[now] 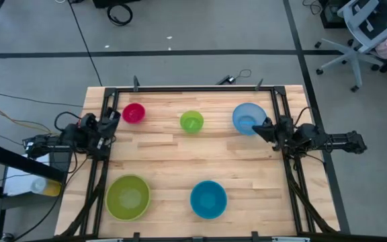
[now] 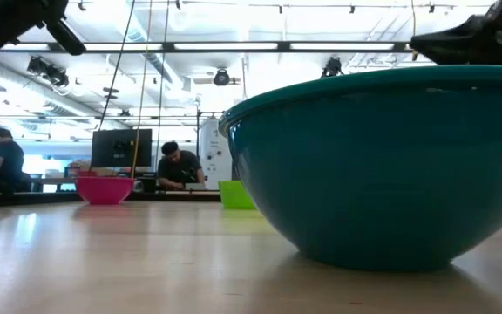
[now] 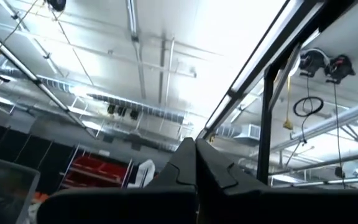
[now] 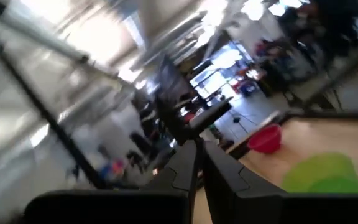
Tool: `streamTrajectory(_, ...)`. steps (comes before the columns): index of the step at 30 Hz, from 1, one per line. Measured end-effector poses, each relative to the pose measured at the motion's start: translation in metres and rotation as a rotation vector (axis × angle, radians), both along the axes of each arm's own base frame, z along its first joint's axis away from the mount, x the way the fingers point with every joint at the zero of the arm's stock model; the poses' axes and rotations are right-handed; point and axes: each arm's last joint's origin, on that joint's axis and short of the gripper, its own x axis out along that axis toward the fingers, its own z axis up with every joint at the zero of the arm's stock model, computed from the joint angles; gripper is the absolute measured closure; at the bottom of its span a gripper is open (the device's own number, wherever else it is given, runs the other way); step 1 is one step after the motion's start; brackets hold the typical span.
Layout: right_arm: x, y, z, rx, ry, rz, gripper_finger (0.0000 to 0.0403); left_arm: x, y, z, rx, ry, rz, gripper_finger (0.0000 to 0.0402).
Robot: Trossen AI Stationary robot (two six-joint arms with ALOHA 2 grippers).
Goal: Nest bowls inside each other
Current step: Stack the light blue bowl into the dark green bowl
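Five bowls stand apart on their bases on the wooden table. The magenta bowl [image 1: 134, 113], the small green bowl [image 1: 191, 122] and the light blue bowl [image 1: 248, 118] form the far row. The large lime bowl [image 1: 127, 197] and the teal bowl [image 1: 208, 199] stand near the front. My left gripper [image 1: 115, 115] is shut and raised at the table's left side, just left of the magenta bowl; its tips [image 3: 196, 144] point up at the ceiling. My right gripper [image 1: 259, 126] is shut and hovers by the light blue bowl's right rim, its tips [image 4: 197, 144] holding nothing.
A black frame [image 1: 193, 89] runs along the table's far edge and down both sides past the arm bases. In the low view the teal bowl [image 2: 382, 166] fills the foreground. Bare wood [image 1: 193, 158] lies between the two rows. People sit in the room behind [image 2: 179, 166].
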Motion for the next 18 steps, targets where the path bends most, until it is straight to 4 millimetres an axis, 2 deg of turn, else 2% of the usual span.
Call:
streamTrajectory(4,0.004,-0.005,-0.006,0.154,0.035,-0.115,0.0369,-0.001,0.0,0.001,-0.09,-0.024,-0.078,0.0401)
streamTrajectory(9,0.011,-0.01,-0.006,0.26,0.115,-0.209,0.0369,0.006,0.005,-0.008,-0.298,0.057,-0.022,0.0401)
streamTrajectory(11,0.014,-0.014,-0.004,0.337,0.223,-0.266,0.0369,0.011,0.008,-0.016,-0.448,0.111,0.015,0.0401)
streamTrajectory(13,0.017,-0.017,-0.006,0.382,0.411,-0.321,0.0369,0.018,0.01,-0.028,-0.555,0.212,0.03,0.0401)
streamTrajectory(18,0.026,-0.025,0.015,0.46,0.715,-0.445,0.0369,0.028,0.009,-0.046,-0.668,0.382,-0.011,0.0401)
